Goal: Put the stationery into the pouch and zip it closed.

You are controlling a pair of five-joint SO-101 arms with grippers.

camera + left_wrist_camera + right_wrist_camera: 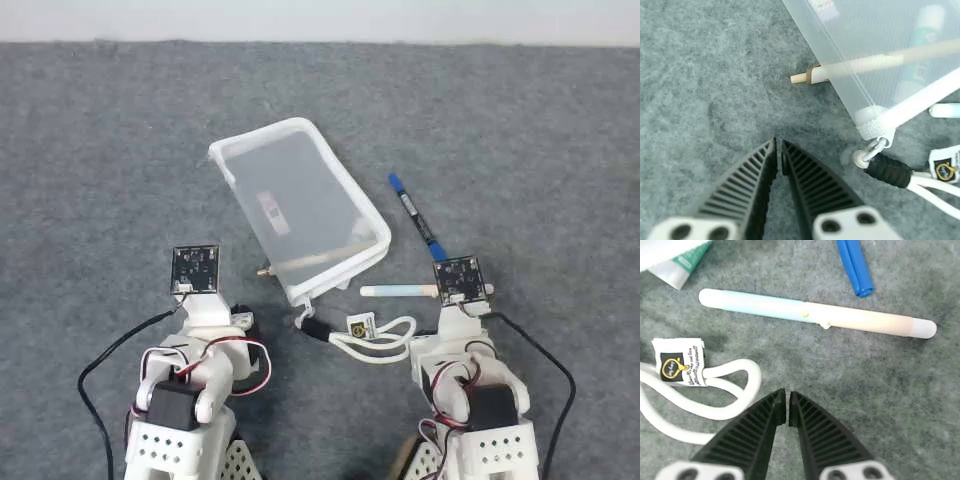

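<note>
The pouch [300, 205] lies flat in the middle of the bench [100, 150], with its zip edge turned toward the two arms, so the mouth is within reach of both. The zip pull [875, 150] sits at the corner nearest the left arm, and a white cord [375, 340] with a small tag [680, 367] trails from it between the arms. This likely puts the left arm in place to hold or draw the zip.

Two pieces of stationery lie loose on the bench beside the pouch. The pastel pen [815, 315] is just in front of the right claw [787, 401], and the blue pen [413, 213] lies a little beyond it. A pale stick with a tan end [807, 76] crosses the pouch near the zip edge, its end poking past the side (whether it is inside or underneath I cannot tell). A green-and-white tube [682, 262] shows at the pouch's edge.

Both claws are clenched on nothing. The left claw [779, 149] hangs over bare bench short of the pouch corner. The right one is low beside the cord, pointing at the pastel pen, probably the first pick. It would need to part its jaws first.
</note>
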